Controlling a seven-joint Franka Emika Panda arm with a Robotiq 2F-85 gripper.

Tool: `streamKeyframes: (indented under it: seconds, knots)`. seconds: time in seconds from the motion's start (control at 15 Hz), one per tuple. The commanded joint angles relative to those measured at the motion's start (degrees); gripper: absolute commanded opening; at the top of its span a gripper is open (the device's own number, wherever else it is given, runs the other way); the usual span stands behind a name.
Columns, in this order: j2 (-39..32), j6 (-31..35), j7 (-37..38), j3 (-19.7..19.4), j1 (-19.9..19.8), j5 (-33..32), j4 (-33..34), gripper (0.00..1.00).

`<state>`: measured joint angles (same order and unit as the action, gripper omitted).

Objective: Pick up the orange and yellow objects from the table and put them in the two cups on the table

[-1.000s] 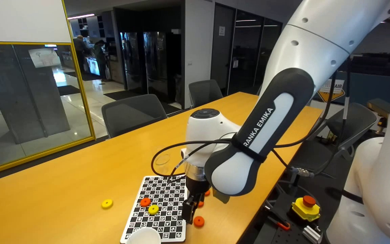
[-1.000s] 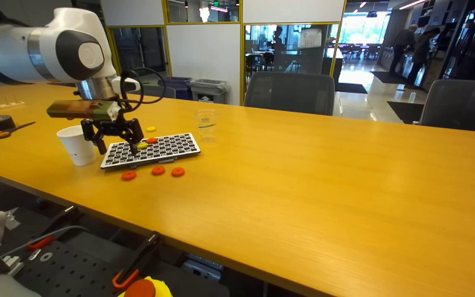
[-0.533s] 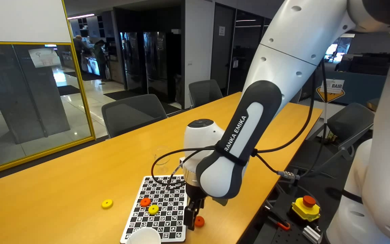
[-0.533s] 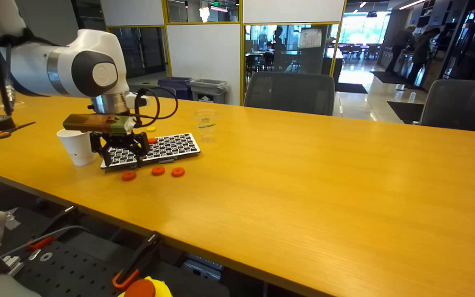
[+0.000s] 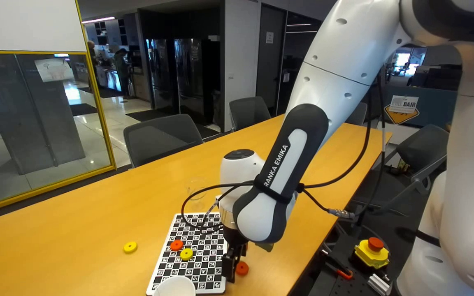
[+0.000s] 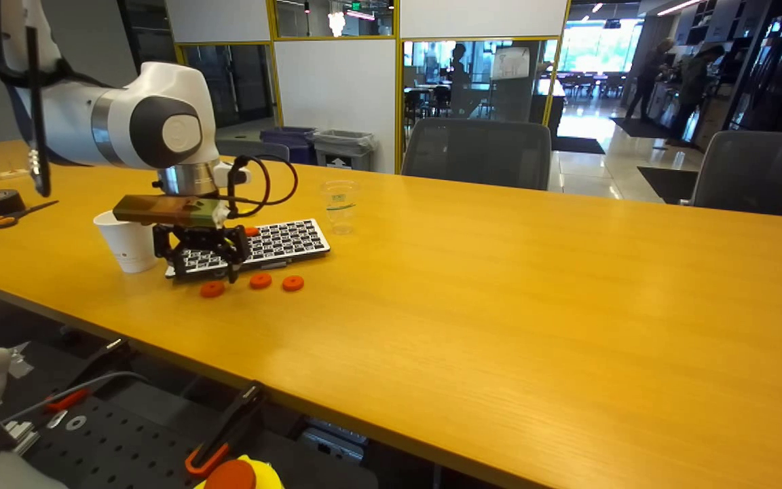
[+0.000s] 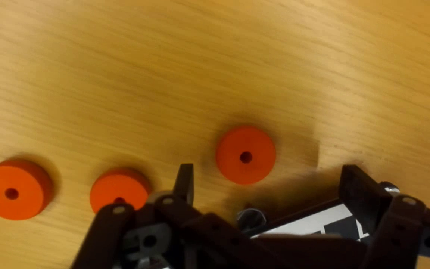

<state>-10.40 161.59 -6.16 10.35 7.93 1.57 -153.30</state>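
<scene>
Orange disc [image 7: 246, 155] on the bench [image 7: 144, 93], just off the gap of the empty, wide-spread gripper [image 7: 267, 166], on the side away from the mat [image 5: 202, 255]; likely needing a shift that way first.

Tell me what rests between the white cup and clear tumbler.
The checkered mat, bearing an orange disc and a yellow disc, rests between the white cup and clear tumbler; an exterior view shows it.

- The mat [image 5: 206, 269] has black-and-white checks.
- On the mat: one orange disc [image 5: 176, 245], one yellow disc [image 5: 186, 254].
- Beside the mat: three orange discs [image 6: 261, 280], one white cup [image 6: 125, 243].
- Under the mat: yellow-tan bench [image 6: 533, 305].
</scene>
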Motion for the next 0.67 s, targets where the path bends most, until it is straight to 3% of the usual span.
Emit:
streamKeyframes:
  seconds: [0.0,0.6]
  knots:
    - [-0.94,0.63,-1.09,0.59,-0.9,0.88,0.61,1.0]
    - [-1.65,0.91,-1.36,0.73,-1.74,1.18,0.54,1.0]
